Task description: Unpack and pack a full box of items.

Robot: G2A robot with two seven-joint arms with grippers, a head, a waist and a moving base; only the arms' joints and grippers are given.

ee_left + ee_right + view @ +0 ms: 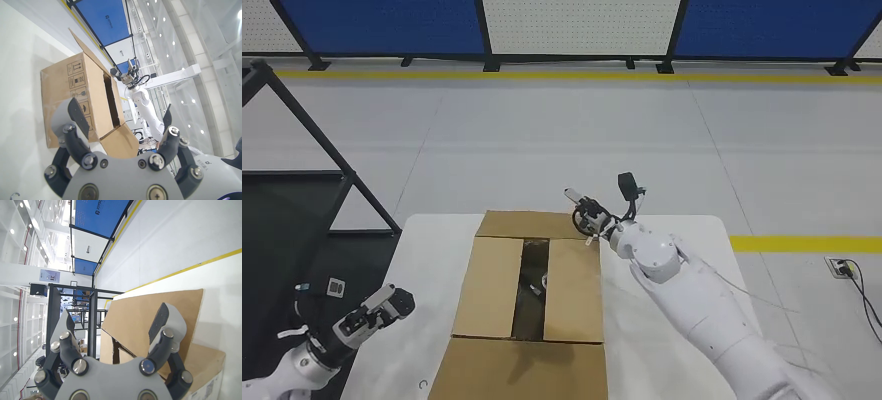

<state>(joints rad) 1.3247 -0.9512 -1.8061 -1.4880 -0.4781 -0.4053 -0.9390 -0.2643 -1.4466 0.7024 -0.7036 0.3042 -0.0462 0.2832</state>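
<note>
The right tool (580,213) is hovering, spread apart, by the far flap of the box (572,290), the left tool (395,299) (also spread) hanging at the edge of the worktop (432,270).

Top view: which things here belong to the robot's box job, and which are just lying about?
Part of the job:
cardboard box, flaps partly open
items glimpsed in its gap
left gripper, open
right gripper, open, near the far flap

Just there:
white table
small hook on it
black frame
blue panels
yellow floor tape
floor socket
</note>
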